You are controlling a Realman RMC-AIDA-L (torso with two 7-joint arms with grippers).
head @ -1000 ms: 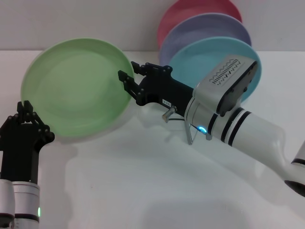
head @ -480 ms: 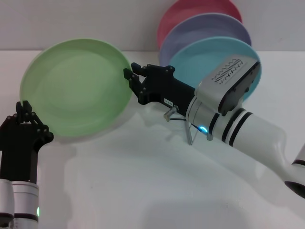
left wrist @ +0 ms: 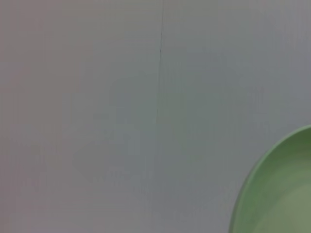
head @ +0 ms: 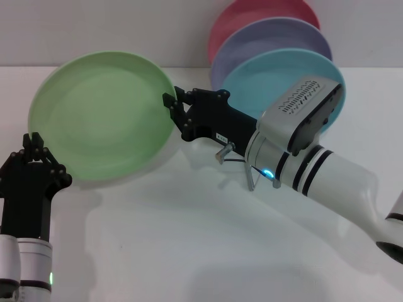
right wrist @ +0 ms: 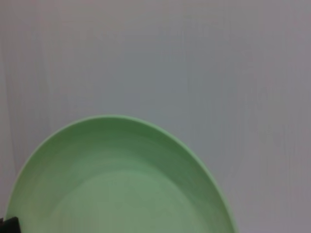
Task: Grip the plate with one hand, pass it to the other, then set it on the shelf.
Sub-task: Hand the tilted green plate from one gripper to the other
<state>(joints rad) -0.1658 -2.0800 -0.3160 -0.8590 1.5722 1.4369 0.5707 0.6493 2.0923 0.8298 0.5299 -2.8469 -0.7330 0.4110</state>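
Observation:
The light-green plate [head: 101, 116] is held tilted above the table; parts of it also show in the left wrist view [left wrist: 286, 194] and the right wrist view [right wrist: 121, 184]. My left gripper [head: 34, 143] is at its lower left rim, fingers together on the edge. My right gripper [head: 174, 99] reaches in from the right, its black fingers closed over the plate's right rim. The shelf [head: 252, 177], a thin wire rack, shows only as a loop under my right arm.
A turquoise plate [head: 255, 82], a lavender plate [head: 271, 34] and a pink plate [head: 252, 12] stand upright in the rack at the back right. White table [head: 189, 239] spreads in front. My right forearm [head: 327, 179] crosses in front of the rack.
My right gripper's fingers have narrowed around the plate's right rim. The plate shifted only a little. The left gripper stayed in place.

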